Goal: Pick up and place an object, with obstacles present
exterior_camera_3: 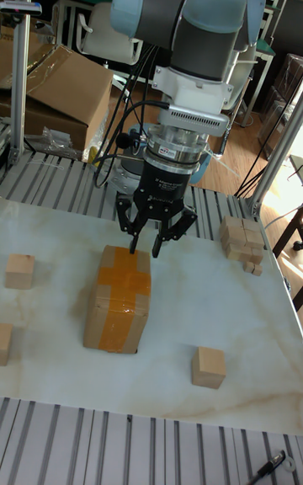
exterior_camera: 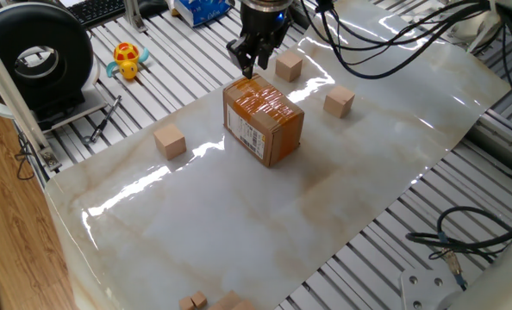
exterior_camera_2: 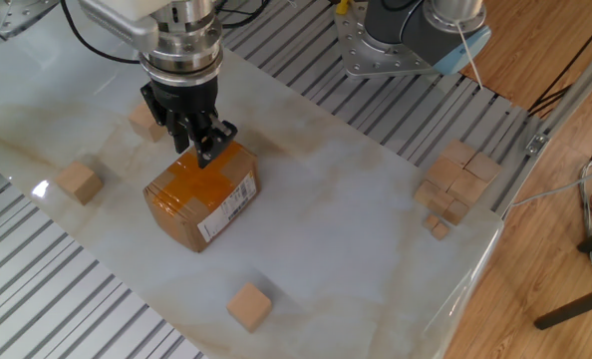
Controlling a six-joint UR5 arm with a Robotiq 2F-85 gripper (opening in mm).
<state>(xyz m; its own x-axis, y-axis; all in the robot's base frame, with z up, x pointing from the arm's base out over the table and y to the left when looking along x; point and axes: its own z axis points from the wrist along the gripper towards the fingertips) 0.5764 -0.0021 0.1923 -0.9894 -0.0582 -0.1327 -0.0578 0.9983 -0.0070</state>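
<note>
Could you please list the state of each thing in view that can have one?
pincer: half open, empty, over the box's top edge.
cardboard box: taped shut, upright on the table.
cube behind the box: resting, untouched.
cube in front of the box: resting, untouched.

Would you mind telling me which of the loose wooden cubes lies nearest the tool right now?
The cube just behind the cardboard box, below and well off to one side of the tool. The other loose cubes sit well clear of it.

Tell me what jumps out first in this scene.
A taped cardboard box sits mid-table with the tool half open at its top edge, empty. Loose wooden cubes lie scattered around it, with more piled at the table corner. A yellow toy lies off the mat.
</note>
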